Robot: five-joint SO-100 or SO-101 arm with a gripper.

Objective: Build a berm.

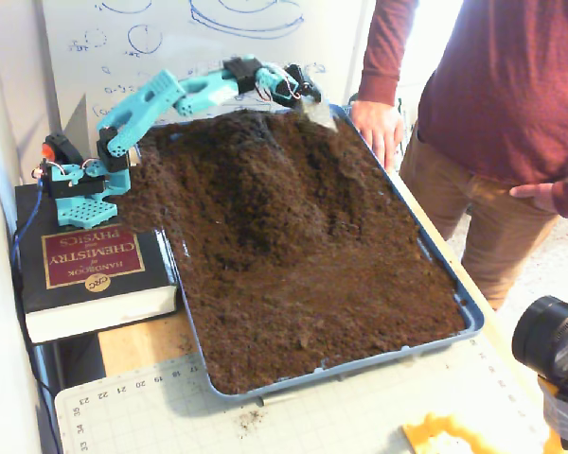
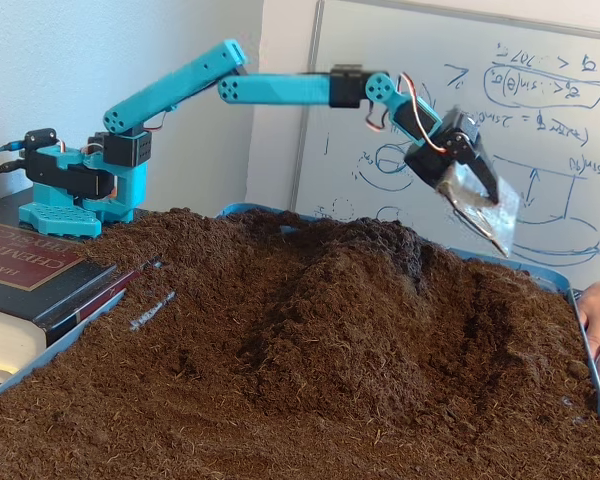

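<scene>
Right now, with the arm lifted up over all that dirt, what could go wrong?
The hand hangs by the tray's far edge with its scoop tilted, so any soil it carries could spill outside. The person's hand rests on that rim, close enough that a swing might hit it. The berm is steep and loose, so another pass could make its sides slump.
</scene>
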